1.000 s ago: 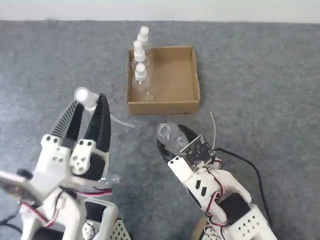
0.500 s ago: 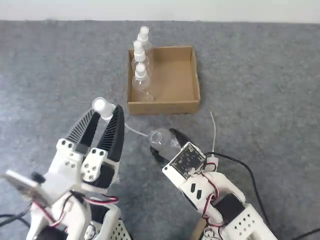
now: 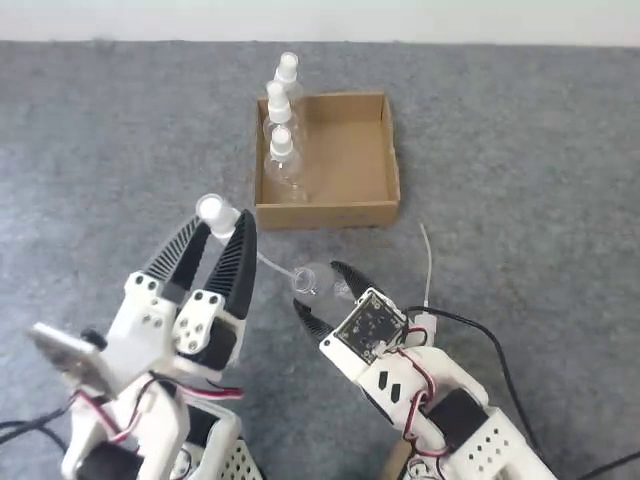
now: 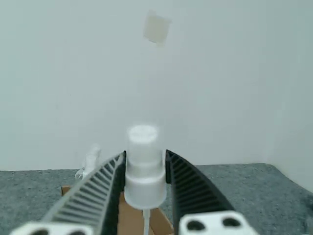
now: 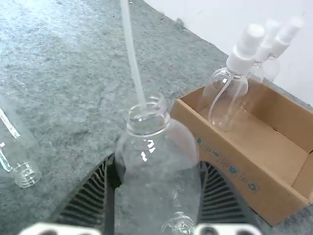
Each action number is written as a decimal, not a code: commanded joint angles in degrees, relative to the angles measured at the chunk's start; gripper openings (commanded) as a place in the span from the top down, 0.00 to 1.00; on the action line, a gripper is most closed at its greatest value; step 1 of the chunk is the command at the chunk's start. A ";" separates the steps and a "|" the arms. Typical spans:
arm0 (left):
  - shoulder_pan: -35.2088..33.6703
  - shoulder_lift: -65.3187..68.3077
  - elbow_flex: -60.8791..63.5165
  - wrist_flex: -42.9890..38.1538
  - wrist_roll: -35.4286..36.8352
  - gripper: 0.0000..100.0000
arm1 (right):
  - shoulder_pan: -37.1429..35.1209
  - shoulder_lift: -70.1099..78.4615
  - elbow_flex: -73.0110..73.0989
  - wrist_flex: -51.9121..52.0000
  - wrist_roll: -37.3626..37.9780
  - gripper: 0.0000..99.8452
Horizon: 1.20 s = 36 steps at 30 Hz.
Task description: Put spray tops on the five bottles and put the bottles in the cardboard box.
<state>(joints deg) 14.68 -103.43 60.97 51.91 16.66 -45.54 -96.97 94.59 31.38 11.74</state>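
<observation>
The table [image 3: 530, 130] is covered with grey carpet. A cardboard box [image 3: 345, 213] stands on it toward the far side. A clear open bottle [image 5: 19, 164] lies on its side on the carpet. A thin white tube [image 3: 428, 262] and a black cable [image 3: 492, 328] lie nearer, apart from the box.

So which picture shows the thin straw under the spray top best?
The right wrist view: the straw runs close and clear to the mouth of the bottle. The high view shows a faint thin line; the left wrist view, a short bit below the spray top.
</observation>
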 commanded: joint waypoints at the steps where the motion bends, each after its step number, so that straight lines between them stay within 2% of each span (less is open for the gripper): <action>1: 0.26 -0.97 0.66 -0.70 0.26 0.98 | -0.57 -1.36 -0.62 -1.01 0.97 0.93; 8: 5.54 -0.97 2.95 -0.62 -0.09 0.98 | -0.66 -1.45 -0.62 -1.01 0.62 0.93; 14: 10.81 -0.97 6.29 -0.35 -4.92 0.98 | -0.48 -1.45 -0.62 -1.45 0.35 0.93; 18: 10.99 -0.97 7.34 -0.26 -5.01 0.98 | -0.40 -1.45 -0.53 -1.45 0.35 0.93; 22: 10.73 -0.97 7.25 2.29 -5.01 0.90 | -0.40 -1.45 -0.62 -1.45 -2.37 0.93; 27: 10.64 -0.97 7.25 2.55 -5.01 0.88 | -0.40 -1.45 -0.79 -1.45 -3.08 0.93; 32: 10.55 -0.97 7.08 3.96 -4.40 0.80 | -0.40 -1.45 -0.79 -1.45 -3.16 0.93; 36: 10.55 -0.97 5.85 5.19 -2.90 0.79 | -0.40 -1.45 -0.79 -1.45 -3.16 0.93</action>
<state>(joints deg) 25.14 -103.43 68.70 55.96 12.62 -45.54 -96.97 94.59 31.38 9.19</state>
